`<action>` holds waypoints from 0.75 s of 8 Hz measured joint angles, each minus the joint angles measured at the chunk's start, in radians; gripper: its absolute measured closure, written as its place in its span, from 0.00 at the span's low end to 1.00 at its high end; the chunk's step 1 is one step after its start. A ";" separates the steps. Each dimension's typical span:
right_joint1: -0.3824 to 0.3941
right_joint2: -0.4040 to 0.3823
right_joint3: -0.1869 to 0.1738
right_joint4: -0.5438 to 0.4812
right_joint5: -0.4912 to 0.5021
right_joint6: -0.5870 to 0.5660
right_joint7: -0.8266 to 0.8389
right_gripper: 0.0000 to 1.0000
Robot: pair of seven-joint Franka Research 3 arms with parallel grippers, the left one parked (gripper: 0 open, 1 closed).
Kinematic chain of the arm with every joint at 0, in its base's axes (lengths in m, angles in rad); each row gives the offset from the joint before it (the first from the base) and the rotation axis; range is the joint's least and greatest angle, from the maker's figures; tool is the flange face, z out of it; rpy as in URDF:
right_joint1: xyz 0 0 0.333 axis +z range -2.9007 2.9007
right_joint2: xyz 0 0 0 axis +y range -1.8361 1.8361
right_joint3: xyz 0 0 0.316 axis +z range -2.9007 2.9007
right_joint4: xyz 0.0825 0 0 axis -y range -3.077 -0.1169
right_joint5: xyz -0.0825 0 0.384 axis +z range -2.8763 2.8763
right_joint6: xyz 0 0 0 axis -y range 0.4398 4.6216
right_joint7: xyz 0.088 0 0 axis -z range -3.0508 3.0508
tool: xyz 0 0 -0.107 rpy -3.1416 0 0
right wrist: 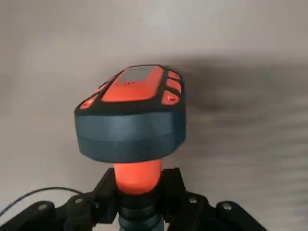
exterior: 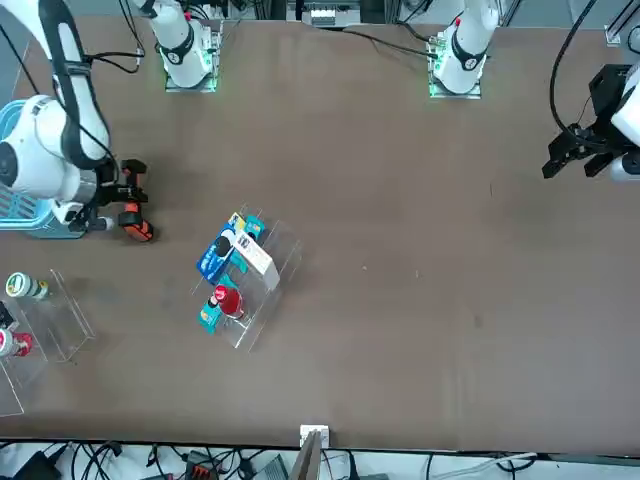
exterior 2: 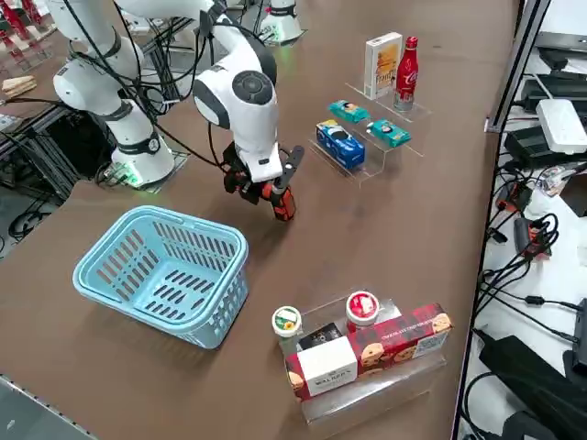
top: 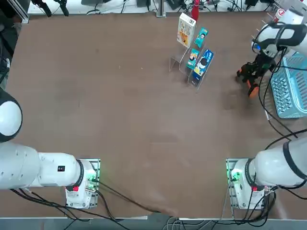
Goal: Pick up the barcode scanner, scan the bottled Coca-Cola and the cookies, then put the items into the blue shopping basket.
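My right gripper [exterior 2: 263,186] is shut on the handle of the barcode scanner [exterior 2: 278,200], black with orange trim, and holds it low over the table beside the blue shopping basket [exterior 2: 206,307]. In the wrist view the scanner's head [right wrist: 132,118] sits above my fingers [right wrist: 171,185], which clamp its orange neck. From overhead the scanner [top: 250,79] is just left of the basket [top: 288,96]. The cookies [top: 186,28] and the bottled Coca-Cola [top: 195,10] stand upright on a clear stepped rack at the far side; the same cookies [exterior 2: 382,64] and bottle [exterior 2: 408,61] show from the side.
A blue pack [exterior 2: 339,144] and two small teal packs [exterior 2: 390,134] sit on the rack's lower steps. A second clear stand near the table corner holds a red cookie box [exterior 2: 385,353] and two small cups [exterior 2: 287,321]. Cables hang along the table's right edge.
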 joint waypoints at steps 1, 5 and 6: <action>0.020 -0.016 0.001 -0.039 -0.006 0.032 0.047 0.55; 0.072 -0.074 0.006 -0.205 -0.024 0.183 0.127 0.55; 0.072 -0.069 0.006 -0.225 -0.024 0.203 0.127 0.55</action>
